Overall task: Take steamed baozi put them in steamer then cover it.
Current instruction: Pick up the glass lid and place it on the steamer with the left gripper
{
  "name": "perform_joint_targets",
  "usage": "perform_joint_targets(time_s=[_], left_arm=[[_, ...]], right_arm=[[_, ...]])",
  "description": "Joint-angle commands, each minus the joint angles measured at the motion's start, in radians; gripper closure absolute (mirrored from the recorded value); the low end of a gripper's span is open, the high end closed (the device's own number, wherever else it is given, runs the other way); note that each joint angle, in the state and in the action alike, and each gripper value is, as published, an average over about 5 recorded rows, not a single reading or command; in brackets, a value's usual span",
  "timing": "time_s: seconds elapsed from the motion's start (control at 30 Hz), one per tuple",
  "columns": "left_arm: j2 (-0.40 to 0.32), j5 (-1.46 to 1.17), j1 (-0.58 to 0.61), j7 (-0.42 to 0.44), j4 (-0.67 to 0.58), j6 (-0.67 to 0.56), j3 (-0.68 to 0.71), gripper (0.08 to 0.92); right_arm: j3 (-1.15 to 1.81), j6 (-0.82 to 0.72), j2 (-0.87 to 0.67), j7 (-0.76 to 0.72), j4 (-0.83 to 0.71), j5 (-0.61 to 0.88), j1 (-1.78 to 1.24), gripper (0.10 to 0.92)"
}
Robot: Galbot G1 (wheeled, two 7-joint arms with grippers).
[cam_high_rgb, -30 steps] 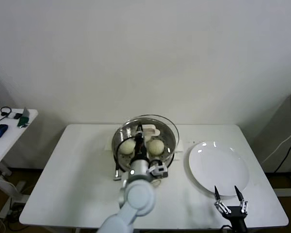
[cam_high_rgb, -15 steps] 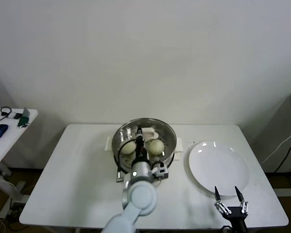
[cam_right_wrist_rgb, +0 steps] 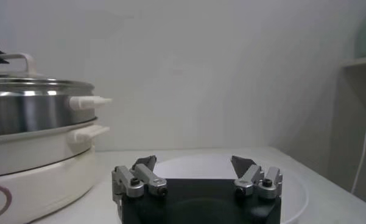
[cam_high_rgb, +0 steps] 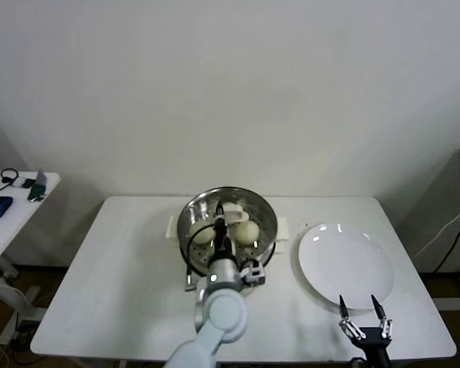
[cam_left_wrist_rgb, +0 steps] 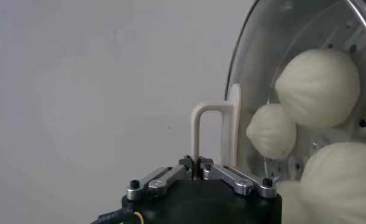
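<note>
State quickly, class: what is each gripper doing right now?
Left gripper: shut on the cover handle, over the steamer.
Right gripper: open, empty, by the plate.

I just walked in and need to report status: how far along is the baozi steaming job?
Done: the baozi are in the steamer and the white plate is bare. In hand: the left gripper is shut on the cover handle, the lid over the pot. Left: release and withdraw. The right gripper waits open beside the plate.

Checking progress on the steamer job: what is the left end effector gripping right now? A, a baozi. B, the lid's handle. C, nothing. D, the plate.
B: the left end effector is shut on the lid's handle, with the lid over the baozi in the steamer.
</note>
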Motion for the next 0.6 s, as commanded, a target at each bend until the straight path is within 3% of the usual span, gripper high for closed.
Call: perform_joint_targets(time_s=[0.03, 0.47, 0.6], left_arm=[[-0.007, -0.011, 0.005, -0.056, 0.026, -0.014, -0.002, 0.857], [0.015, -0.064, -0.001, -0.039, 0.002, -0.022, 0.01, 0.857], [0.046, -0.115, -0.006, -0.005, -0.054, -0.014, 0.027, 0.804]], right_arm=[[-0.003, 0.006, 0.002, -0.001, -0.002, -0.001, -0.001, 0.202], [-0.002, 0.001, -0.004, -0.004, -0.005, 0.003, 0.002, 0.203], [-0.003, -0.005, -0.006, -0.008, -0.005, 0.005, 0.002, 0.202]])
